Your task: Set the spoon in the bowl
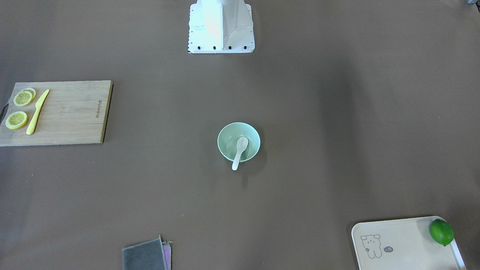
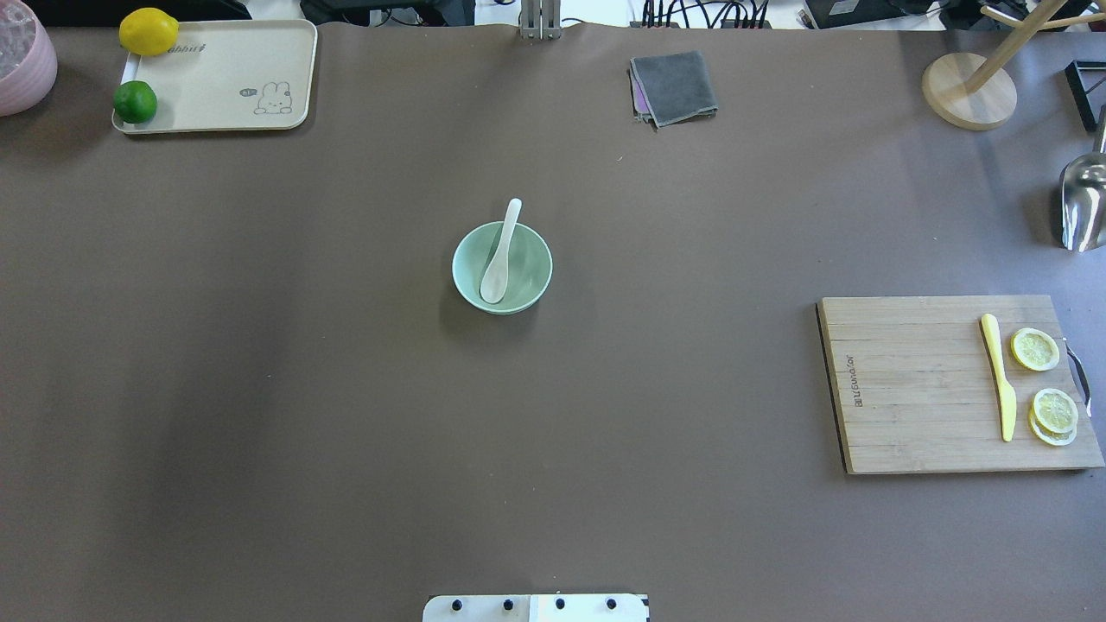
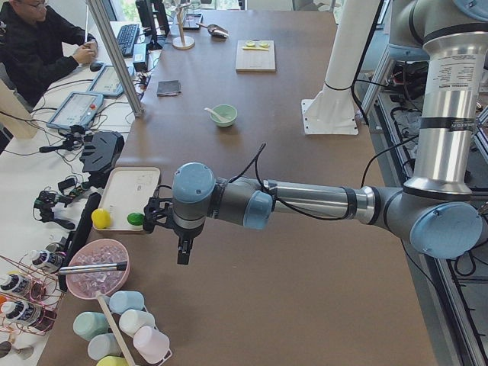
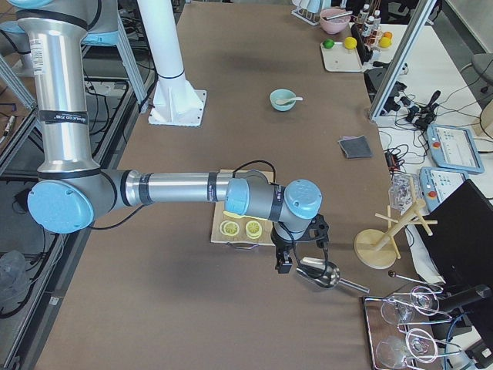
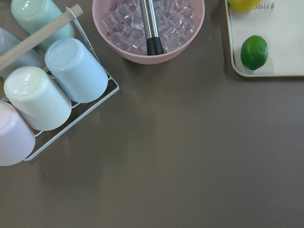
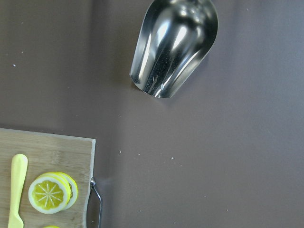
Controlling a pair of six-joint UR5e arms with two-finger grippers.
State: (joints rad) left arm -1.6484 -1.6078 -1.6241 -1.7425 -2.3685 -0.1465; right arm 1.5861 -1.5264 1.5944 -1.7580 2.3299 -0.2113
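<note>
The white spoon [image 1: 240, 151] lies in the mint-green bowl [image 1: 226, 135] at the table's middle, scoop inside and handle resting over the rim. Both also show in the overhead view, the spoon [image 2: 500, 255] in the bowl [image 2: 533, 268]. My left gripper [image 3: 184, 258] hangs far from the bowl, near the tray at the table's left end. My right gripper [image 4: 283, 267] hangs at the right end, beside a metal scoop. Both grippers show only in the side views, so I cannot tell whether they are open or shut.
A wooden cutting board [image 2: 916, 389] carries lemon slices and a yellow knife [image 2: 1000, 377]. A beige tray [image 2: 233, 73] holds a lime and a lemon. A grey cloth [image 2: 674, 86], a metal scoop [image 6: 173, 45], a pink ice bowl [image 5: 128, 33] and a cup rack [image 5: 47, 85] stand around.
</note>
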